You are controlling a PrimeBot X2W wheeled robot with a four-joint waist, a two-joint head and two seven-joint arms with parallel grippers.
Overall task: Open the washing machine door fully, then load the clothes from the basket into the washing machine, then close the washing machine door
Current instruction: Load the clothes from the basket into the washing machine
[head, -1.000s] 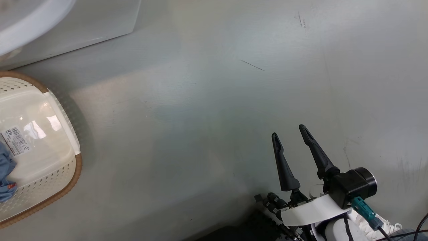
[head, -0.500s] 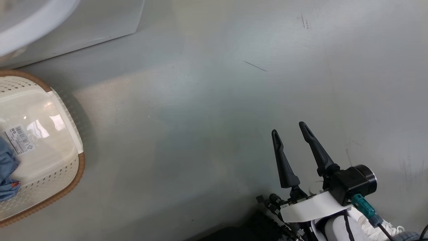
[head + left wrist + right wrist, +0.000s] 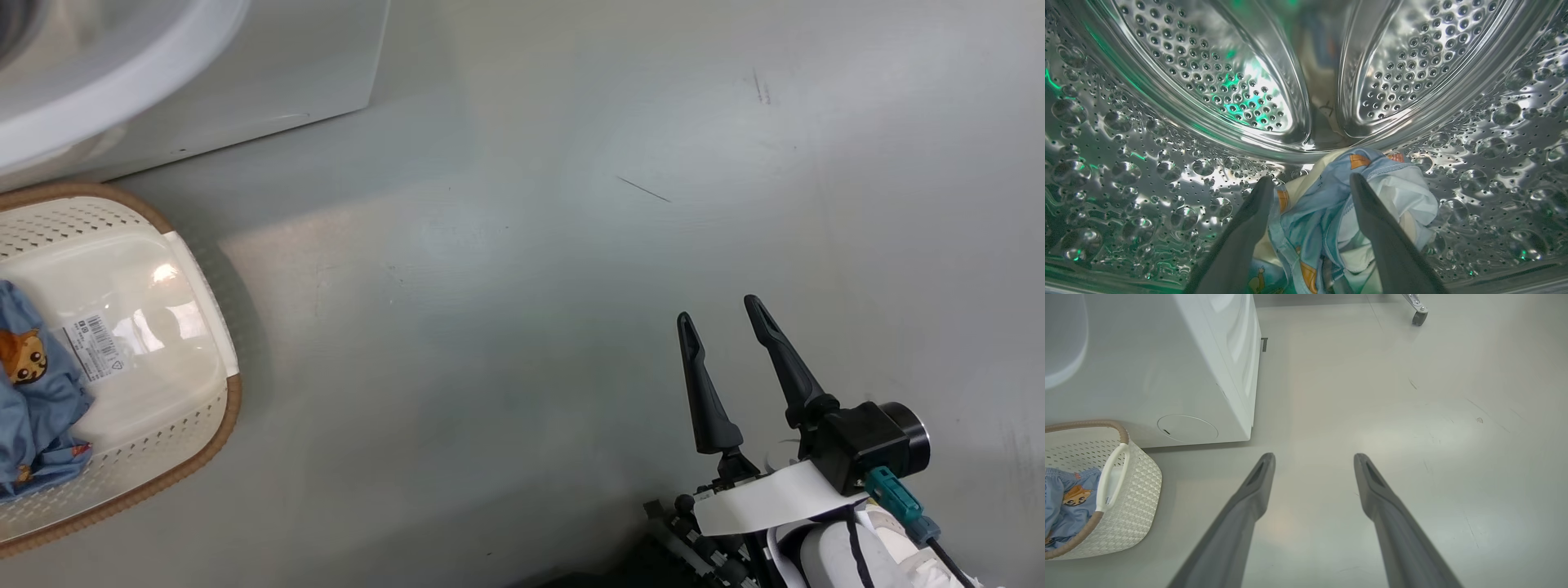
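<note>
Grey floor (image 3: 531,286) extends right of the white washing machine (image 3: 1147,367). Basket (image 3: 232,404) stands just beside the machine's front, at left, containing 1 heap of blue printed clothes (image 3: 37,400). Left gripper (image 3: 1311,178) is inside the steel drum (image 3: 1126,171), its 2 fingers spread wide; a blue and cream bundle (image 3: 1314,212) lies between them on the drum wall. Right gripper (image 3: 718,310) hovers over floor at near right, fingers spread, holding nothing.

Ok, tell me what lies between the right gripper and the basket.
Nothing but bare grey floor: the head view shows it between the right gripper and the basket.
</note>
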